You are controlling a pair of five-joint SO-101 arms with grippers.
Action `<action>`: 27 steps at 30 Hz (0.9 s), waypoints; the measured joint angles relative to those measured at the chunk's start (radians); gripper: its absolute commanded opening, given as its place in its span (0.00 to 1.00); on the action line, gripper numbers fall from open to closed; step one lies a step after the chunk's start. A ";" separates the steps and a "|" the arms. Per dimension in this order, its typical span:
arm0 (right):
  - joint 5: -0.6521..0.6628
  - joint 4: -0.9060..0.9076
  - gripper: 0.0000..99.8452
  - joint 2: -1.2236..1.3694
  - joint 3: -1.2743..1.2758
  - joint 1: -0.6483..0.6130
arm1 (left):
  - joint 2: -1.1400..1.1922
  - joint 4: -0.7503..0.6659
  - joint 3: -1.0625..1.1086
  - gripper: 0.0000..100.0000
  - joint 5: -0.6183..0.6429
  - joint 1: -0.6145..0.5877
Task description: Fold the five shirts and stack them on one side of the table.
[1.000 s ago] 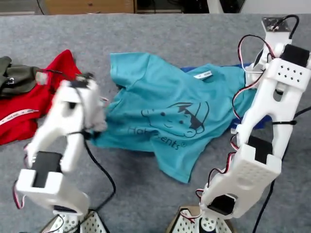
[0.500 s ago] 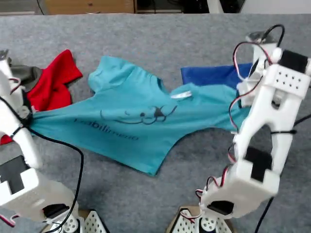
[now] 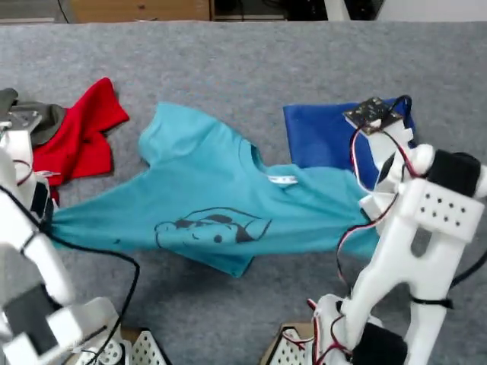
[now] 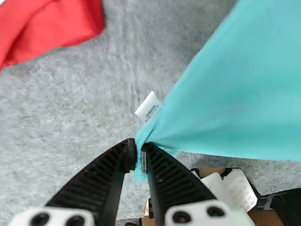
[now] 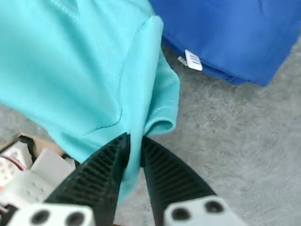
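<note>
We see the teal shirt point(image 3: 221, 205) stretched across the middle of the grey worktop point(image 3: 304, 68), held at both ends. Our left gripper point(image 4: 139, 155) is clamped on its edge at the frame's left side. Our right gripper point(image 5: 134, 141) pinches a bunched fold at lower right. A blue shirt point(image 3: 319, 133) lies flat at right, touching the teal shirt. A red shirt point(image 3: 76, 141) lies crumpled at upper left beside an olive shirt point(image 3: 49, 115).

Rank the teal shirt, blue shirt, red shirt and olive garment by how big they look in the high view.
1. teal shirt
2. blue shirt and red shirt: about alike; the teal shirt overlaps the blue one.
3. olive garment, partly hidden.
</note>
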 measured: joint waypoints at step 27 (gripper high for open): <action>-0.802 -0.416 0.17 0.859 -0.522 -0.825 | -0.107 -0.008 0.158 0.02 0.310 0.077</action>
